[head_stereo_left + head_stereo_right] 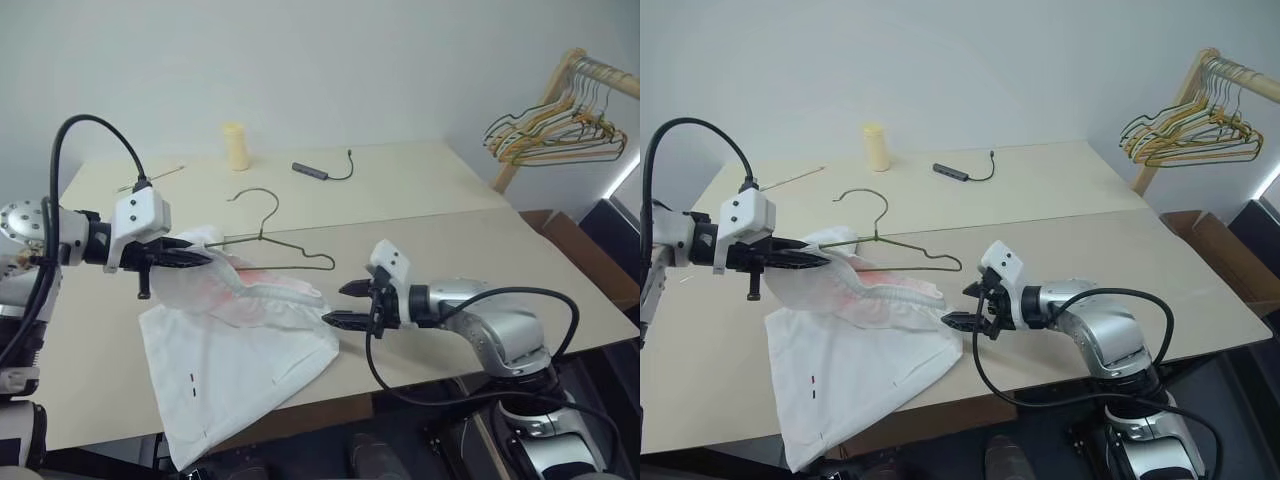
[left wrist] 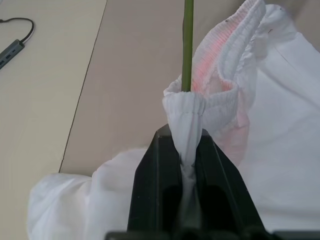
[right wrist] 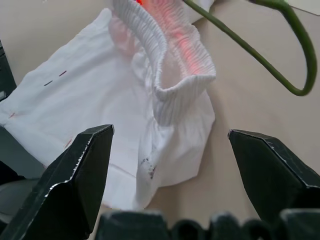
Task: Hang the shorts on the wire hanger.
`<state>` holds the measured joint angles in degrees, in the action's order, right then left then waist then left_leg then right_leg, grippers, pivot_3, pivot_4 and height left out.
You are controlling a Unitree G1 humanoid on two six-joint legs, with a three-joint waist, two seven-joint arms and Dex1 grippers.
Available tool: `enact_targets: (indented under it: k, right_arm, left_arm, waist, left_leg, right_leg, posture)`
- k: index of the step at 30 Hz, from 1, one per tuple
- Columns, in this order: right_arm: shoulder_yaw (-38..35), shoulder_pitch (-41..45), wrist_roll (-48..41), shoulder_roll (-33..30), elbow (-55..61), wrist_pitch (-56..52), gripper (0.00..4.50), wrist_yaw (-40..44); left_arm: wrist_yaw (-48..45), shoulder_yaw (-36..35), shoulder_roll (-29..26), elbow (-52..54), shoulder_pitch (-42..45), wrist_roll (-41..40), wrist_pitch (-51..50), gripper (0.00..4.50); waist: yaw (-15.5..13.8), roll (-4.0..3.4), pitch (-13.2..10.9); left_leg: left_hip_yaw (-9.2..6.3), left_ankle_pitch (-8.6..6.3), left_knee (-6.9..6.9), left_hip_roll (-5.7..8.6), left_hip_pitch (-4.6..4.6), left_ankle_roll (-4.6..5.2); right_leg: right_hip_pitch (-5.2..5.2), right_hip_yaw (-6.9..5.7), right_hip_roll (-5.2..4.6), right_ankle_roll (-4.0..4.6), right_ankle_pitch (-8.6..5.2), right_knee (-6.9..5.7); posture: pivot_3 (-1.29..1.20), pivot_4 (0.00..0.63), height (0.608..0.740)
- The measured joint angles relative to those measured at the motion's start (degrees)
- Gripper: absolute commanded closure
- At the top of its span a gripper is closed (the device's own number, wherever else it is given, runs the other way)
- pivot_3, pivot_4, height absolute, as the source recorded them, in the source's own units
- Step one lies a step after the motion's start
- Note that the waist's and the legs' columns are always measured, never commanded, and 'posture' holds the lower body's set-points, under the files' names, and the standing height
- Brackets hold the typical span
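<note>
- Pinching a bunched bit of waistband, the left pincer sits at centre left of the head view, its fingers closed tight on the shorts and holding that corner up off the bench.
- The shorts sag from that grip down to lower centre; most of the white cloth lies flat on the bench, with one edge drooping over the near rim.
- The right pincer stands at centre right, jaws wide apart and holding nothing, just beside the far end of the gathered waistband.
- The hanger lies above the shorts in the frame, hook toward the upper middle. In the left wrist view its wire runs down into the waistband fold next to the grip, so one arm looks to be inside the opening; how far in I cannot tell.
- Its other arm, with the curved end, lies bare on the bench just beyond the waistband.
- Handling, as I judge it: the cloth is thin, light and limp, so it will fold and slide off the smooth wire unless kept taut. The elastic band is the thickest, firmest part and the best place to grip.
- The wire looks light and springy, and may skate if pushed.
- A sensible next hold is the free end of the waistband, stretched over the bare arm.
</note>
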<state>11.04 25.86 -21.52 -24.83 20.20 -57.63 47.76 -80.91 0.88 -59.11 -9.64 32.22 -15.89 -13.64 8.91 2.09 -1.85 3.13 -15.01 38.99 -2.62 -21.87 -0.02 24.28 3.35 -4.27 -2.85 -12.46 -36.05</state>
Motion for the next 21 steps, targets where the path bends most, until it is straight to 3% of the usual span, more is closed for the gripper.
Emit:
enact_targets:
  k: [4, 13, 21]
  right_arm:
    - [2.0, 0.1, -0.2, 1.9, -0.8, -2.0, 1.16, -2.6]
    - [4.4, 0.9, 0.1, 1.9, -7.8, -1.6, 4.45, -4.3]
    - [4.1, 2.8, 0.1, 0.8, -12.7, 0.9, 4.45, -4.0]
  left_arm:
    - [0.3, -0.2, 0.0, 0.1, -0.7, -0.1, 0.0, 4.5]
    - [1.0, -2.1, 0.0, 1.3, -1.6, -0.7, -0.4, 4.5]
    - [-3.1, -5.9, -0.2, 2.7, -4.4, -6.0, 0.0, 4.5]
  waist:
    - [-0.1, 0.01, 0.0]
    - [-0.1, 0.01, 0.0]
    - [-0.1, 0.01, 0.0]
  left_leg:
    - [-0.02, 0.0, 0.01, -0.01, 0.02, 0.0]
    - [-0.02, 0.0, 0.01, -0.01, 0.02, 0.0]
    - [-0.02, 0.0, 0.01, -0.01, 0.03, 0.0]
  right_leg:
    - [-0.01, -0.02, 0.01, 0.0, 0.0, -0.03]
    - [0.0, -0.02, 0.02, 0.01, 0.0, -0.02]
    - [-0.01, -0.02, 0.02, 0.01, 0.0, -0.01]
  posture:
    - [-0.11, 0.0, 0.74]
    - [-0.09, 0.0, 0.74]
    - [-0.09, 0.0, 0.74]
